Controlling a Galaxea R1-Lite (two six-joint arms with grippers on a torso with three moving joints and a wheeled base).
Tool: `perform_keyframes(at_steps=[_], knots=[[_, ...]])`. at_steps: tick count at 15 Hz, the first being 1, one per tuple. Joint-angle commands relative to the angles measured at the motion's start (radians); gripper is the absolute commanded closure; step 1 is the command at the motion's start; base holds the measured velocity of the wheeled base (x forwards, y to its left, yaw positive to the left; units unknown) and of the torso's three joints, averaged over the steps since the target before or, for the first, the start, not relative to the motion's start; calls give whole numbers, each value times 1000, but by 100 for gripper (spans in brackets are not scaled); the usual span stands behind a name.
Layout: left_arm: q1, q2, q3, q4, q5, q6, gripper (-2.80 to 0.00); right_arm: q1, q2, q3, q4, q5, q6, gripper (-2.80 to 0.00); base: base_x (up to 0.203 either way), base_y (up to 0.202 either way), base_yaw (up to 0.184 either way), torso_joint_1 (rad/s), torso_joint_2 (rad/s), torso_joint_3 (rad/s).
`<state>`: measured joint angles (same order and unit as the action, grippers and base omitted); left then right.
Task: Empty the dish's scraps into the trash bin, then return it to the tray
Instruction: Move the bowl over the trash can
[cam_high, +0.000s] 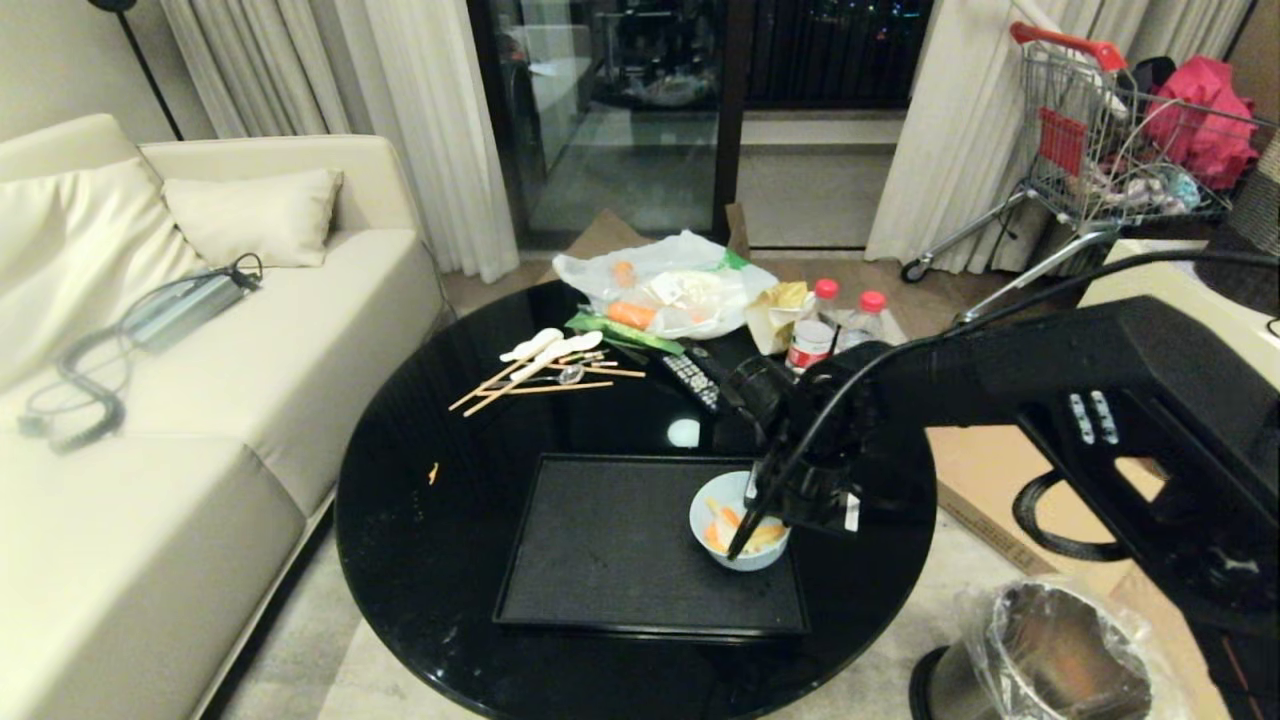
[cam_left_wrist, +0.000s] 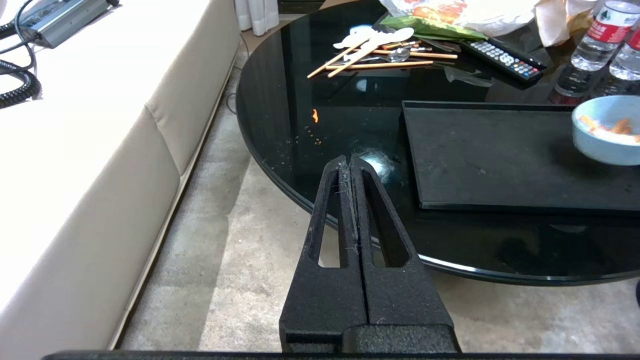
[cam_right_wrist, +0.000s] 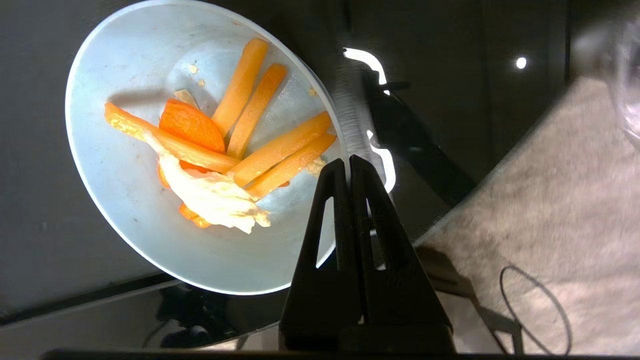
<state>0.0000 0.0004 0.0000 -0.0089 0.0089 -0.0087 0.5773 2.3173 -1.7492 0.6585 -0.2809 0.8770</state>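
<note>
The dish (cam_high: 703, 516) is a small pale blue-white bowl at the right end of the black tray (cam_high: 620, 540). It holds the scraps (cam_high: 733, 523), orange strips and a pale yellow-white piece (cam_right_wrist: 225, 150). My right gripper (cam_high: 738, 547) reaches down from the right and is shut on the dish's right rim; in the right wrist view the rim (cam_right_wrist: 345, 135) runs between the fingertips of this gripper (cam_right_wrist: 348, 162). The metal trash bin (cam_high: 1060, 650), lined with clear plastic, stands on the floor to the lower right. My left gripper (cam_left_wrist: 349, 161) is shut on nothing, parked off the table's left edge.
The tray lies on a glossy black round table (cam_high: 420, 520). Behind it are chopsticks and spoons (cam_high: 545, 365), a remote (cam_high: 692, 380), two bottles (cam_high: 812, 340) and a plastic bag of food (cam_high: 670, 285). A sofa (cam_high: 200, 400) stands to the left and a shopping cart (cam_high: 1100, 140) at the back right.
</note>
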Motion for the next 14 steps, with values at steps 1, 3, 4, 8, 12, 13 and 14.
perform_keyframes(at_steps=[1,3,4,8,12,13,14], knots=[[0,0,0,0,0,-1,0,-24,-63,49,2,-1,26,0,0,0,0,0,0,0],[2,0,0,0,0,-1,0,-55,-106,83,-4,13,37,0,0,0,0,0,0,0],[0,0,0,0,0,-1,0,-77,-130,100,-8,17,43,0,0,0,0,0,0,0],[0,0,0,0,0,-1,0,-164,-241,188,-13,35,72,0,0,0,0,0,0,0],[0,0,0,0,0,-1,0,-260,-406,368,-59,91,69,0,0,0,0,0,0,0],[0,0,0,0,0,-1,0,-281,-456,428,-82,101,59,0,0,0,0,0,0,0],[0,0,0,0,0,-1,0,-301,-507,486,-103,110,43,0,0,0,0,0,0,0]])
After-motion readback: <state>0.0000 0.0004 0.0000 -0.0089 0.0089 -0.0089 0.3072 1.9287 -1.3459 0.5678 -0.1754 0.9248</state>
